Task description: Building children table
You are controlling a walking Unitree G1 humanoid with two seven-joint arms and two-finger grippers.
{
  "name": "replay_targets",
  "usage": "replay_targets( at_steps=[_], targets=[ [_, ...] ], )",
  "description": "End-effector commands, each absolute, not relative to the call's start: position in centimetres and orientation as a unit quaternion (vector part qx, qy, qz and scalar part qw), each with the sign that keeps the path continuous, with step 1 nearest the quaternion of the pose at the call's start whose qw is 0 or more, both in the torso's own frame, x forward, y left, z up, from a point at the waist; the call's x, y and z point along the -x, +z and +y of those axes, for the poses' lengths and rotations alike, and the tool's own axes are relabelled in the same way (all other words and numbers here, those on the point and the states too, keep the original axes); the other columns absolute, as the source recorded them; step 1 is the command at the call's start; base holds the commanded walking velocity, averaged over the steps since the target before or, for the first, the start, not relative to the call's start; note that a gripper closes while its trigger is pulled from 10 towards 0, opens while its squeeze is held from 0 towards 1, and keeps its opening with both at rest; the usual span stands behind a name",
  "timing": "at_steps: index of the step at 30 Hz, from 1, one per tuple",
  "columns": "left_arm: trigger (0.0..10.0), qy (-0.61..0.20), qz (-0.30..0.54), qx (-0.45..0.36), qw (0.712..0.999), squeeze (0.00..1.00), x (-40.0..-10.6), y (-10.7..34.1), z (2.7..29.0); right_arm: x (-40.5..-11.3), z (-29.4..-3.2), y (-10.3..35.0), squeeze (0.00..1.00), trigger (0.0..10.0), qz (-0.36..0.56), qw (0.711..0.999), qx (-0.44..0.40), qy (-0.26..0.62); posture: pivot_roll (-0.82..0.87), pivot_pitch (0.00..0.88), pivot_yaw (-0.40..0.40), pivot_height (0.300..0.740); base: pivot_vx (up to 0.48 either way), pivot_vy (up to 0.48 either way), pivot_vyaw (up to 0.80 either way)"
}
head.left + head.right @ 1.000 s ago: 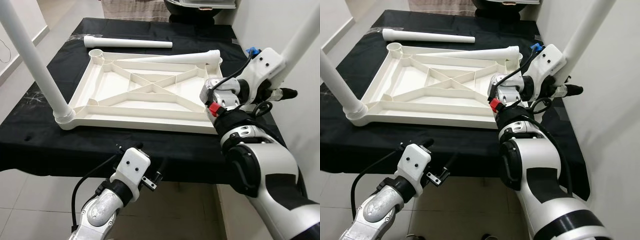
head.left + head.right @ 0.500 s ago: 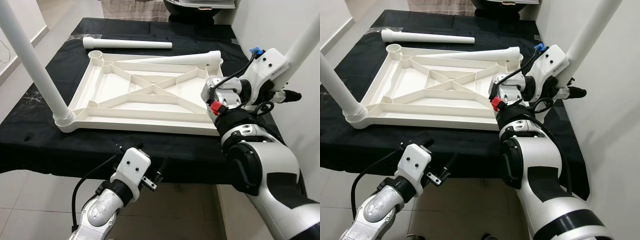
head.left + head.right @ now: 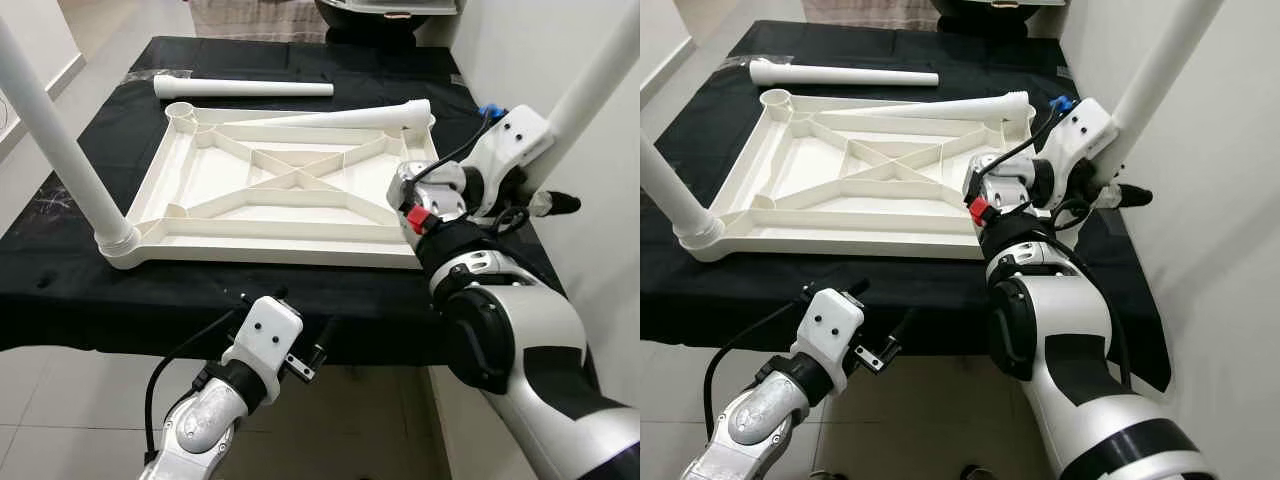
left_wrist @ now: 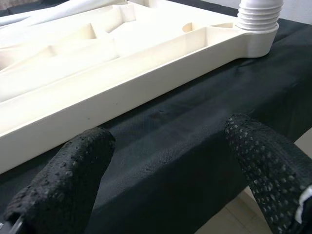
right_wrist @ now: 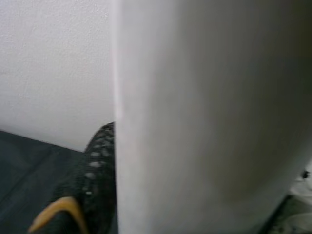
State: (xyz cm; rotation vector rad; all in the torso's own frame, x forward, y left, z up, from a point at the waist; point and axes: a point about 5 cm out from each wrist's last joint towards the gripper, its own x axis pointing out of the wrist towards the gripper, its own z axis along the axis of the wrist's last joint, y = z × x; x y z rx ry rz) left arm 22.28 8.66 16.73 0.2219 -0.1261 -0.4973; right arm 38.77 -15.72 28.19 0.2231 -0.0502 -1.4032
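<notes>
black cloth [image 3: 60,290] covers a table [image 3: 890,322], white wall [image 3: 1230,180] close on the right, pale tiled floor [image 3: 60,400] below and at left, dark round object [image 3: 380,10] beyond far edge.

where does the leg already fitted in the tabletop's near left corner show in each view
Left eye view: fitted leg rises along the left edge.
Right eye view: far left edge.
Left wrist view: a different leg's ribbed base, beyond the left gripper.
Right wrist view: a different leg, in the right gripper.
Shared landmark: the tabletop.
</notes>
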Motion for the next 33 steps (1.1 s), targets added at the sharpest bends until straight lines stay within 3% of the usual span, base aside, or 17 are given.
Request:
replay_targets(
  at_steps=[1, 9, 10, 13, 14, 25, 26, 27, 29, 30, 33],
  targets=[
    [10.0, -0.249, -0.048, -0.114, 0.961, 0.00, -22.2, 15.9, 8.6, -38.7, -15.6, 27.7, 0.00, 10.0, -0.009, 0.752, -0.107, -0.651, 0.11, 0.194, -0.067, 0.740, 0.000, 0.000, 0.00],
    [10.0, -0.250, -0.047, -0.112, 0.961, 0.00, -22.2, 15.9, 8.6, -38.8, -14.7, 28.0, 0.00, 10.0, -0.013, 0.762, -0.117, -0.636, 0.11, 0.186, -0.068, 0.740, 0.000, 0.000, 0.00],
    [10.0, -0.249, -0.049, -0.112, 0.961, 0.00, -22.3, 15.9, 8.6, -38.8, -14.4, 28.0, 0.09, 10.0, -0.014, 0.766, -0.119, -0.631, 0.11, 0.184, -0.066, 0.740, 0.000, 0.000, 0.00],
    [10.0, -0.247, -0.051, -0.112, 0.961, 0.00, -22.3, 16.0, 8.6, -38.8, -14.1, 28.1, 0.09, 10.0, -0.016, 0.771, -0.120, -0.626, 0.11, 0.184, -0.066, 0.740, 0.000, 0.000, 0.00],
    [10.0, -0.248, -0.051, -0.112, 0.961, 0.00, -22.4, 16.0, 8.6, -38.9, -13.8, 28.1, 1.00, 10.0, -0.020, 0.776, -0.119, -0.618, 0.11, 0.181, -0.066, 0.740, 0.000, 0.000, 0.00],
    [10.0, -0.250, -0.050, -0.109, 0.961, 0.00, -22.5, 16.0, 8.5, -38.8, -12.1, 28.3, 1.00, 10.0, -0.049, 0.799, -0.108, -0.590, 0.10, 0.186, -0.064, 0.740, 0.000, 0.000, 0.00],
    [10.0, -0.250, -0.050, -0.111, 0.960, 0.00, -22.5, 16.0, 8.5, -38.8, -12.0, 28.4, 0.88, 10.0, -0.055, 0.801, -0.107, -0.587, 0.10, 0.186, -0.064, 0.740, 0.000, 0.000, 0.00],
    [10.0, -0.251, -0.050, -0.113, 0.960, 0.00, -22.5, 16.0, 8.5, -38.8, -11.8, 28.4, 0.65, 10.0, -0.060, 0.803, -0.105, -0.584, 0.10, 0.186, -0.064, 0.740, 0.000, 0.000, 0.00],
    [10.0, -0.251, -0.050, -0.115, 0.960, 0.00, -22.5, 16.0, 8.5, -38.8, -11.8, 28.5, 0.65, 10.0, -0.065, 0.804, -0.104, -0.581, 0.10, 0.186, -0.064, 0.740, 0.000, 0.000, 0.00],
    [10.0, -0.247, -0.051, -0.111, 0.961, 0.00, -22.6, 16.0, 8.6, -38.7, -11.7, 28.5, 0.00, 10.0, -0.067, 0.805, -0.102, -0.581, 0.10, 0.183, -0.060, 0.740, 0.000, 0.000, 0.00],
    [10.0, -0.247, -0.053, -0.111, 0.961, 0.00, -22.8, 16.0, 8.6, -38.6, -11.5, 28.6, 0.00, 10.0, -0.075, 0.808, -0.105, -0.575, 0.10, 0.183, -0.056, 0.740, 0.000, 0.000, 0.00]
  ],
)
